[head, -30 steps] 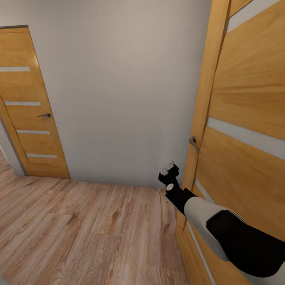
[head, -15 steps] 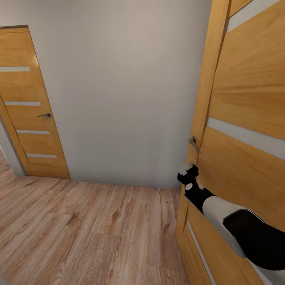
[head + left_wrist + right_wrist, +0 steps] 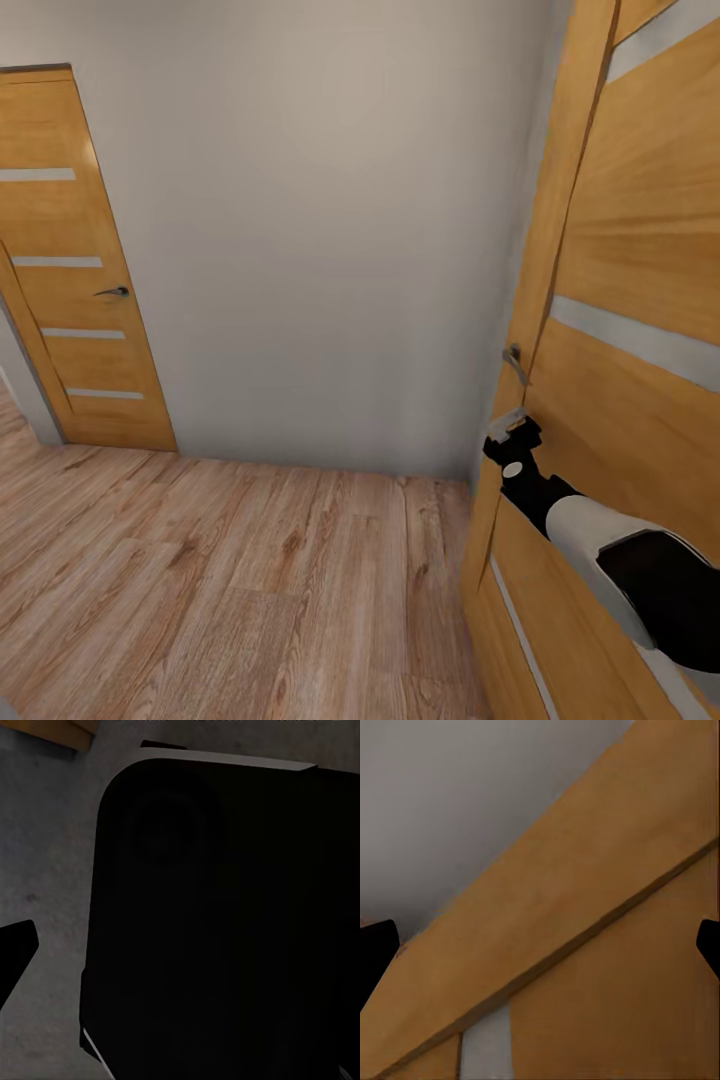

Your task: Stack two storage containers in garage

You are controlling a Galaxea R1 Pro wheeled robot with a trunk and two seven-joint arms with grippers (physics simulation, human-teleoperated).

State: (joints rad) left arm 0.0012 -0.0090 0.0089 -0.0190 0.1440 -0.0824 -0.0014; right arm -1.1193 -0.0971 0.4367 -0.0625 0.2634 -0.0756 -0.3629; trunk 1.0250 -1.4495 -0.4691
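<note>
The two storage containers are out of view, and so is the garage. My right gripper rests against the face of a wooden door at the right, just below its metal handle. In the right wrist view the gripper is open: its dark fingertips sit at the picture's two sides with the door's wood and a pale stripe between them. In the left wrist view my left gripper hangs over grey ground beside a large dark body, one fingertip showing far out at the edge.
I face a plain grey-white wall in a hallway with light wood-plank flooring. A second wooden door with pale stripes and a lever handle stands closed at the left. The right door stands ajar close beside me.
My right arm has moved to the right, onto the door below its handle. The door's edge and handle have swung a little to the right. The left door and wall hold still.
</note>
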